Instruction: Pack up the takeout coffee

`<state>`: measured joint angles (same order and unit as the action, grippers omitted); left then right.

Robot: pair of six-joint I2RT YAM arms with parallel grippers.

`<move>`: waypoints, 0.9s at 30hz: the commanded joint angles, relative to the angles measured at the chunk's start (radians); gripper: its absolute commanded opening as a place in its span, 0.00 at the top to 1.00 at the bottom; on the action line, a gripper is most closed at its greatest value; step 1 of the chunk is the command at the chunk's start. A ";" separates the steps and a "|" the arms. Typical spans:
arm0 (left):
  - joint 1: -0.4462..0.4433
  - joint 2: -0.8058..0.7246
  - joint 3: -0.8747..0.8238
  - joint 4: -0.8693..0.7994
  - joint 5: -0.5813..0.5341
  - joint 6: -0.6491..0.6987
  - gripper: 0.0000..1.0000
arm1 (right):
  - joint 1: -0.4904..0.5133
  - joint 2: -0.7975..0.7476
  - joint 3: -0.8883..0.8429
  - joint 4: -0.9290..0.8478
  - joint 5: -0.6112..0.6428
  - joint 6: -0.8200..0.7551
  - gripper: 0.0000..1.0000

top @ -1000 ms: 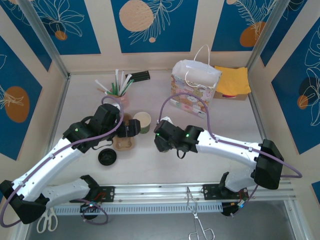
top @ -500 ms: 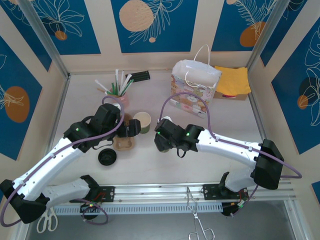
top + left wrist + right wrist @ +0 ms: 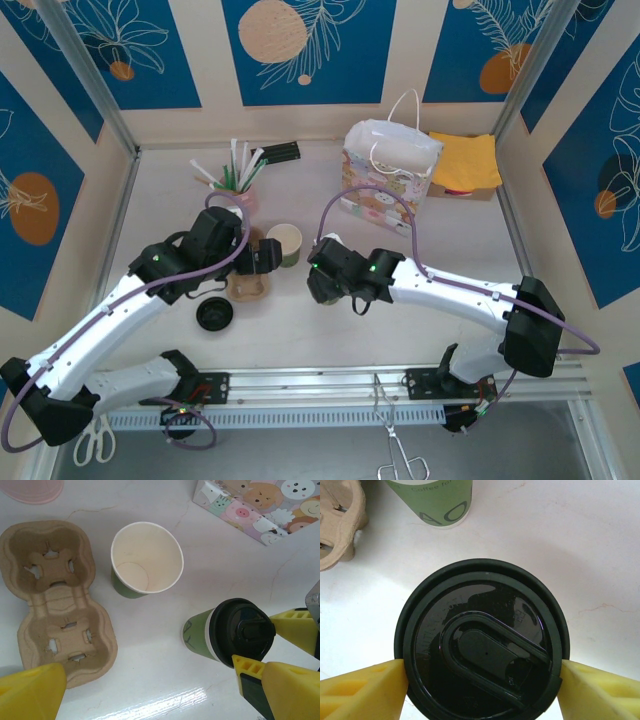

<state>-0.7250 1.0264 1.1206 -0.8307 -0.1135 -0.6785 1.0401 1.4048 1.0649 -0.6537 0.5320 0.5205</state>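
Observation:
A green takeout coffee cup with a black lid (image 3: 480, 645) stands on the white table, right of an open, empty green cup (image 3: 147, 557). My right gripper (image 3: 482, 687) is shut on the lidded cup, a yellow finger (image 3: 362, 692) pressed against each side of the lid's rim. In the left wrist view that cup (image 3: 200, 635) sits at the lower right. The brown pulp cup carrier (image 3: 55, 605) lies flat and empty to the left. My left gripper (image 3: 150, 680) hangs open above the bare table between carrier and lidded cup, holding nothing.
A cartoon-printed paper bag (image 3: 390, 175) stands open at the back. Yellow napkins (image 3: 465, 162) lie to its right. A pink cup of straws (image 3: 240, 182) is at the back left. A loose black lid (image 3: 214, 316) lies near the carrier (image 3: 247, 286).

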 commanded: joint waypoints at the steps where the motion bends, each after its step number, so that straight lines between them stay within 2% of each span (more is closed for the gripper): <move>1: -0.009 0.006 0.000 -0.008 -0.003 0.007 0.00 | -0.002 0.008 0.018 -0.007 -0.017 -0.005 0.23; 21: -0.008 0.019 0.000 -0.004 0.011 0.013 0.00 | -0.004 -0.011 0.075 -0.035 -0.007 0.000 0.11; 27: -0.010 0.069 -0.011 0.040 0.106 -0.016 0.00 | -0.084 -0.085 0.052 -0.028 -0.122 0.059 0.14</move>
<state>-0.7250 1.0760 1.1202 -0.8215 -0.0761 -0.6800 0.9936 1.3815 1.1130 -0.6739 0.4816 0.5392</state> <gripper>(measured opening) 0.998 0.862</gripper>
